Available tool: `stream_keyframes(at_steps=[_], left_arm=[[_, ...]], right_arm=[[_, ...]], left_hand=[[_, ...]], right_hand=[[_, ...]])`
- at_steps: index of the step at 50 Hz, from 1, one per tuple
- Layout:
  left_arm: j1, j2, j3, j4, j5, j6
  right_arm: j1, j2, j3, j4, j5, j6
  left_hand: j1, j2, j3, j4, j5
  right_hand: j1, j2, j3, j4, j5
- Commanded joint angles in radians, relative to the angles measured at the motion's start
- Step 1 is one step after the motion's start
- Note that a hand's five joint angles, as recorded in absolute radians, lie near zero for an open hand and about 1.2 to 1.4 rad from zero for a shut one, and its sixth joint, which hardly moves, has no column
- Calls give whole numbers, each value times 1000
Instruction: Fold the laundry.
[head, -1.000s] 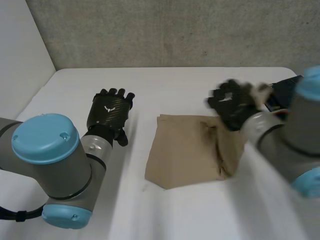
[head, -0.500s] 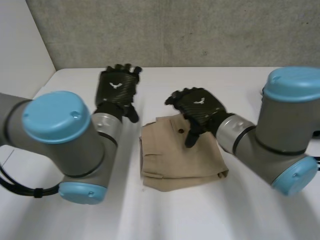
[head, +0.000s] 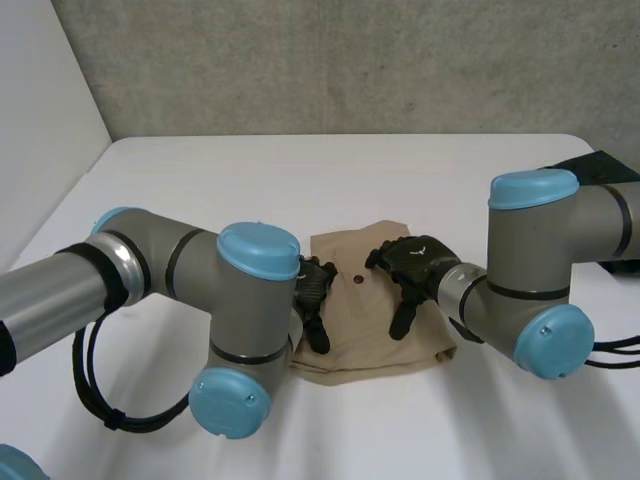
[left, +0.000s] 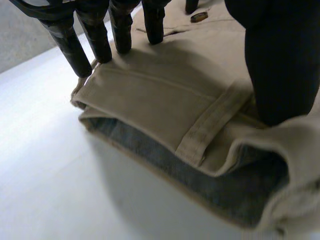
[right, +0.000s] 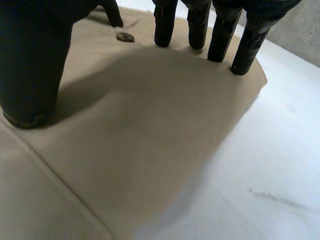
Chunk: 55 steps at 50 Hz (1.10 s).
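A folded tan garment (head: 365, 325) with a dark button (head: 357, 279) lies in the middle of the white table (head: 300, 180). My left hand (head: 315, 297) rests on its left edge, fingers straight and tips down on the cloth. In the left wrist view the fingertips (left: 102, 47) and thumb (left: 277, 60) press the layered edge beside a belt loop (left: 207, 127). My right hand (head: 412, 267) lies on the garment's right half, open. In the right wrist view its fingertips (right: 242, 57) and thumb (right: 32, 65) press flat cloth (right: 135, 125) near the button (right: 125, 37).
A black object (head: 600, 170) sits at the table's right edge behind my right arm. My left arm's elbow (head: 245, 330) stands close to the garment's left side. A grey wall (head: 330, 60) runs behind the table.
Both hands have come down onto the garment: the left from the back left of the table to its left edge, the right onto its right half. The garment now lies more compactly folded.
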Motion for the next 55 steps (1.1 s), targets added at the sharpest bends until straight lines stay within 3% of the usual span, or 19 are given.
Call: stream_keyframes(at_steps=[1,9,20,24,30,35,42,55], left_arm=[[5,4,-29,17,-31,1],[11,62,-43,28,-24,1],[12,254,-56,32,2,1],[38,340,-69,34,84,1],[78,442,-113,32,281,1],[84,484,-150,29,391,0],[83,498,-190,29,397,0],[81,508,-225,39,394,-2]], right_arm=[[0,14,1,-17,37,-37],[-2,-30,18,-25,40,-36],[-54,-231,159,-151,59,-23],[-75,-352,255,-186,76,-23],[-88,-426,365,-189,51,-31],[-86,-457,475,-189,-42,-52],[-71,-455,570,-238,-130,-65],[-9,-336,592,-406,-125,-68]], left_hand=[[17,3,-5,5,-16],[-1,-15,-23,-12,-34],[-16,-30,-38,-28,-49],[-16,-30,-38,-28,-49],[-16,-29,-37,-27,-48],[-16,-29,-37,-27,-48],[-16,-29,-37,-27,-48],[-13,-26,-34,-24,-45]], right_hand=[[-15,-44,-33,-58,-61],[-15,-44,-33,-58,-61],[-15,-44,-33,-58,-61],[-15,-44,-33,-58,-61],[-15,-44,-33,-58,-61],[-15,-44,-33,-58,-61],[-15,-44,-33,-58,-61],[-15,-44,-33,-58,-61]])
